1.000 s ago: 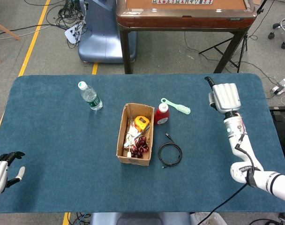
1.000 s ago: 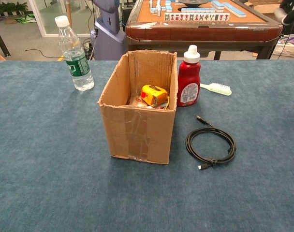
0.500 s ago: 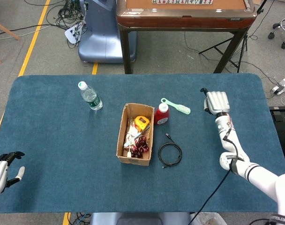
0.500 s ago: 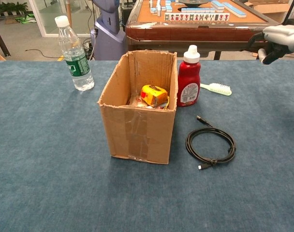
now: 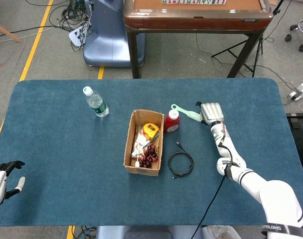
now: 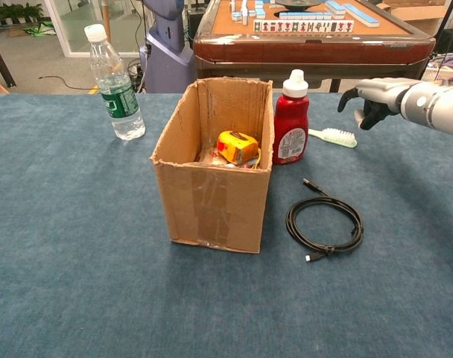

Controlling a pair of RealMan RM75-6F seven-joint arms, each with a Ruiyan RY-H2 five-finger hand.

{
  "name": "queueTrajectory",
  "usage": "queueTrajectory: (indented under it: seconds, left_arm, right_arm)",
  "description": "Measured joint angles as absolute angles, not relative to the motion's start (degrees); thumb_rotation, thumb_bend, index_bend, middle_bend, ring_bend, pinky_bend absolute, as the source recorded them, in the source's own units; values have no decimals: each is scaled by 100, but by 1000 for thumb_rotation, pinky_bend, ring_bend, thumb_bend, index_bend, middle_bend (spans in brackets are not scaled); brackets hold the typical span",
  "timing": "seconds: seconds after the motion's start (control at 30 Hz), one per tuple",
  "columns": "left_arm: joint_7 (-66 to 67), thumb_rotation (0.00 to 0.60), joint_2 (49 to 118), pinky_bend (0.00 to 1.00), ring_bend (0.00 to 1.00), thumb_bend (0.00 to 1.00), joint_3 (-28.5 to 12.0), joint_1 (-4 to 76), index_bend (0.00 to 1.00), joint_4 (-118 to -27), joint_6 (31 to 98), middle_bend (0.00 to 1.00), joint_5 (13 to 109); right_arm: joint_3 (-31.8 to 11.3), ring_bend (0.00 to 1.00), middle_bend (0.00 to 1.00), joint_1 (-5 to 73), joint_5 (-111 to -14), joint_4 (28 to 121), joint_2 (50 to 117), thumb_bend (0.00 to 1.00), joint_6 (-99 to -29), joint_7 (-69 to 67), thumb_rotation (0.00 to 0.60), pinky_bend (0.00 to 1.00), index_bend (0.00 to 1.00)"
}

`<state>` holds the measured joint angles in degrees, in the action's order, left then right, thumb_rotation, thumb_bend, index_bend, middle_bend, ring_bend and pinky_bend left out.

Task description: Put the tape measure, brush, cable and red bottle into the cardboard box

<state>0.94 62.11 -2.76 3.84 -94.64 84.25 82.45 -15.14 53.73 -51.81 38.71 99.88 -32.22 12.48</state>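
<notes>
A cardboard box (image 5: 129, 144) (image 6: 211, 201) stands mid-table with the yellow tape measure (image 5: 150, 130) (image 6: 237, 146) and other items inside. Right beside the box stands the red bottle (image 5: 172, 122) (image 6: 290, 128), upright. The pale green brush (image 5: 187, 113) (image 6: 333, 136) lies behind and to the right of it. The black coiled cable (image 5: 181, 163) (image 6: 324, 222) lies on the cloth right of the box. My right hand (image 5: 211, 113) (image 6: 374, 96) hovers just right of the brush, fingers apart and curved down, holding nothing. My left hand (image 5: 2, 180) sits empty at the near left edge.
A clear water bottle (image 5: 95, 102) (image 6: 114, 83) stands at the back left of the blue table (image 5: 62, 149). A wooden mahjong table (image 5: 196, 15) and a blue machine base (image 5: 104, 35) stand behind the far edge.
My right hand has swept leftward and lower, from the far right of the table to just beside the brush. The left hand and all objects have stayed still.
</notes>
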Motion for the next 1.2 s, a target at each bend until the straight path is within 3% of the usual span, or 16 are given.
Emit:
queueTrajectory:
  seconds: [0.73,1.2]
  left_arm:
    - [-17,600,6159,550,351,354,-283,362,345,-9483,8436,408,8229]
    - [15,600,6149,550,351,354,-280,351,345,-9504,8471,407,8267]
  right_arm:
    - [-1774,1000,1000,5802,-5318,2745,10674,975,-2162,519,600,1000,249]
    - [-1685,1000,1000,5573,-5531,3091,10454,975,-2236,412,600,1000,249]
